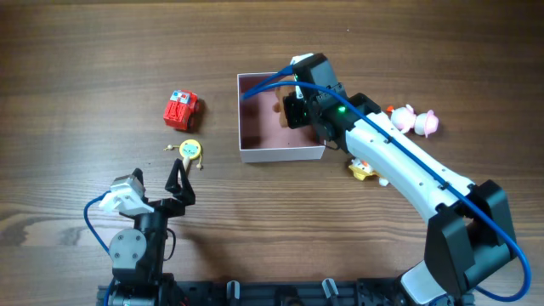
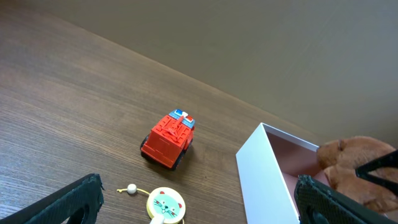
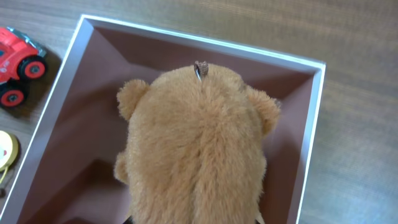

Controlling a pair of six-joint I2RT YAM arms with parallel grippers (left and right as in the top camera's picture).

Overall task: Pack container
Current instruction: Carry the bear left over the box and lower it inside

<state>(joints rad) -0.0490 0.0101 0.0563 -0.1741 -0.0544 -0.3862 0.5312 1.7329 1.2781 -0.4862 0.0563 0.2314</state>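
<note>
The container (image 1: 255, 127) is a square white box with a dusty pink inside, at the table's middle; it also shows in the left wrist view (image 2: 264, 171) and the right wrist view (image 3: 81, 118). My right gripper (image 1: 293, 109) is over the box and shut on a brown plush bear (image 3: 199, 143), held above the box floor; its fingers are hidden by the fur. The bear also shows in the left wrist view (image 2: 348, 168). My left gripper (image 1: 178, 183) is open and empty near the front left, just in front of a round cat-face toy (image 1: 190, 150).
A red toy truck (image 1: 180, 110) lies left of the box. Two pink pig toys (image 1: 415, 121) lie to the right. A small yellow toy (image 1: 361, 170) lies under the right arm. The cat-face toy (image 2: 165, 205) has a bead on a string.
</note>
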